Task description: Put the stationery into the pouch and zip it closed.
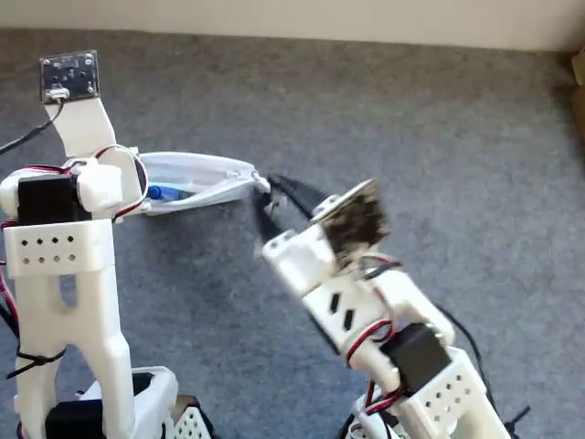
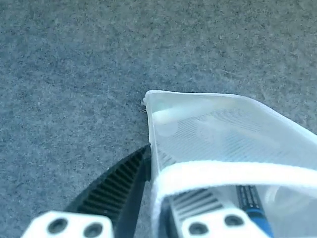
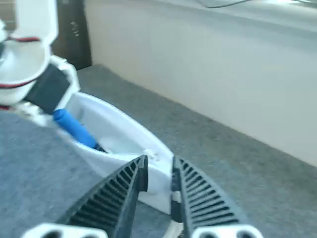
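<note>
Two grips on pouch (image 1: 210, 178), over carpet between arms | left fingers (image 2: 116, 181) clamped on left end | right fingers (image 3: 124, 191) nearly closed, pinching right end | pull zip (image 3: 148, 154) slow, keep taut lol

Translucent white pouch (image 1: 206, 174), unzipped, blue pen (image 1: 164, 193) inside

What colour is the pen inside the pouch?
Blue. The pen in the pouch shows best in the right wrist view.
</note>
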### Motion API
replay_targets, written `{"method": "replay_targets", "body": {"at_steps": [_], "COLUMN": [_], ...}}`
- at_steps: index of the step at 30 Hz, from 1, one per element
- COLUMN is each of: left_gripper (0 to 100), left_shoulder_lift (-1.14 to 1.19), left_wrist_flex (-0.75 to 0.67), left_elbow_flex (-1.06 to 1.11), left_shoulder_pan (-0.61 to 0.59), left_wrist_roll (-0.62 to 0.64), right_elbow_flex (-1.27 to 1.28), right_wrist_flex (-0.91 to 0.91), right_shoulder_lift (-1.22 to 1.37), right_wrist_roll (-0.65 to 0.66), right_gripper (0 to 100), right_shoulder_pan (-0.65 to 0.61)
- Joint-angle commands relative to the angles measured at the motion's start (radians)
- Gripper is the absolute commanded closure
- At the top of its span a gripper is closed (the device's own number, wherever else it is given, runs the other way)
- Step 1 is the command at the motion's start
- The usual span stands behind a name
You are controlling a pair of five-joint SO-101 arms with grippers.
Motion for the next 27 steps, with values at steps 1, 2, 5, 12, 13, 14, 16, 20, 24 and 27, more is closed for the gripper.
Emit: {"method": "replay_targets", "body": {"at_steps": [1, 2, 5, 12, 13, 14, 16, 20, 24, 27], "left_gripper": [99, 99, 99, 99, 99, 99, 99, 99, 99, 99], "left_shoulder_lift": [-0.019, -0.021, -0.022, -0.022, -0.022, -0.022, -0.022, -0.022, -0.022, -0.021], "left_wrist_flex": [0.003, 0.003, 0.032, 0.052, 0.054, 0.057, 0.071, 0.075, 0.074, 0.068], "left_elbow_flex": [-0.005, -0.005, -0.007, -0.005, -0.005, -0.005, -0.005, -0.004, 0.016, 0.018], "left_shoulder_pan": [-0.002, 0.005, 0.051, 0.142, 0.151, 0.160, 0.189, 0.232, 0.274, 0.283], "left_wrist_roll": [0.011, 0.011, -0.034, -0.055, -0.055, -0.064, -0.098, -0.110, -0.157, -0.161], "right_elbow_flex": [0.008, 0.015, 0.044, 0.182, 0.199, 0.216, 0.240, 0.242, 0.239, 0.205], "right_wrist_flex": [-0.027, -0.031, -0.093, -0.314, -0.341, -0.363, -0.390, -0.395, -0.400, -0.400], "right_shoulder_lift": [-0.018, -0.018, -0.018, -0.018, -0.018, -0.018, -0.016, 0.024, 0.114, 0.154], "right_wrist_roll": [-0.003, -0.003, -0.003, 0.058, 0.107, 0.149, 0.204, 0.236, 0.238, 0.238], "right_gripper": [77.9, 77.8, 77.8, 77.8, 77.8, 77.8, 77.8, 77.8, 77.8, 77.8], "right_shoulder_pan": [-0.107, -0.122, -0.139, -0.139, -0.143, -0.156, -0.188, -0.209, -0.186, -0.183]}}
